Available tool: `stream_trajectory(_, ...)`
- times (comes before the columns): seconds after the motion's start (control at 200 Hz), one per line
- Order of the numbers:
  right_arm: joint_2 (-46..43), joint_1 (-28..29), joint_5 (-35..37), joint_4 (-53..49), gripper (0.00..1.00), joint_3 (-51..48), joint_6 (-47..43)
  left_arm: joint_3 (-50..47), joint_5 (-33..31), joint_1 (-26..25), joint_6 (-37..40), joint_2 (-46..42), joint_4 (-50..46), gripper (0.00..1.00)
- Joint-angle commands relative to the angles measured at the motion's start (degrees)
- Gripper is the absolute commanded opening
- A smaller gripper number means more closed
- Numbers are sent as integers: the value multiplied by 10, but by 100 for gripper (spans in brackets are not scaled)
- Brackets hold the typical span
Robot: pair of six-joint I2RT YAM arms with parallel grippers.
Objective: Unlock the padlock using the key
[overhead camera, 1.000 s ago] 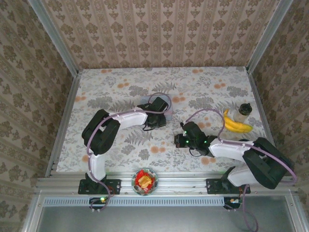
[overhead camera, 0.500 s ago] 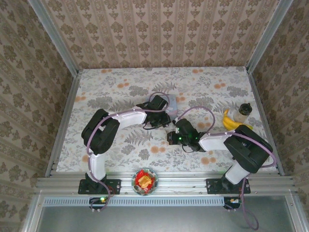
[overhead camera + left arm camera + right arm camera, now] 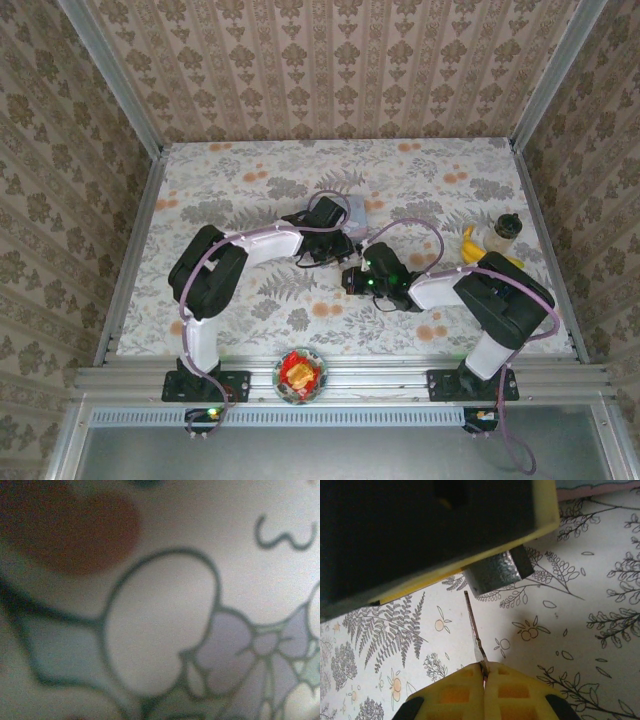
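Observation:
My right gripper [image 3: 483, 669] is shut on the key [image 3: 474, 625], a thin dark sliver that sticks out forward from its yellow fingertips. The key's tip stops just short of the padlock [image 3: 492, 572], a small grey squarish block. That block juts out from under the black, yellow-edged left gripper [image 3: 338, 250], which appears clamped on it. From above, the right gripper [image 3: 350, 277] sits just below and right of the left one, mid-table. The left wrist view is a blurred close-up of the pale cartoon-printed tin [image 3: 160, 630], which hides that gripper's fingers.
The tin [image 3: 355, 210] lies just behind the left gripper. A banana [image 3: 478, 248] and a small bottle [image 3: 505, 228] sit at the right of the floral table. A bowl with a red and yellow thing [image 3: 299, 373] rests on the near rail between the arm bases.
The right arm has swung left and slightly forward, bringing the key up close to the left gripper and padlock. The left arm has hardly moved.

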Motion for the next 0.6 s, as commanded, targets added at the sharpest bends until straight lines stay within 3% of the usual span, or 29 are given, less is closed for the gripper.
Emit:
stream_trajectory(0.0,-7,-8,-6,12,0,-17,11,-5,8,7,-6,-5,2,27)
stream_trajectory(0.595,-5,-28,-24,29,0,-31,35,-4,6,7,-6,-4,6,27)
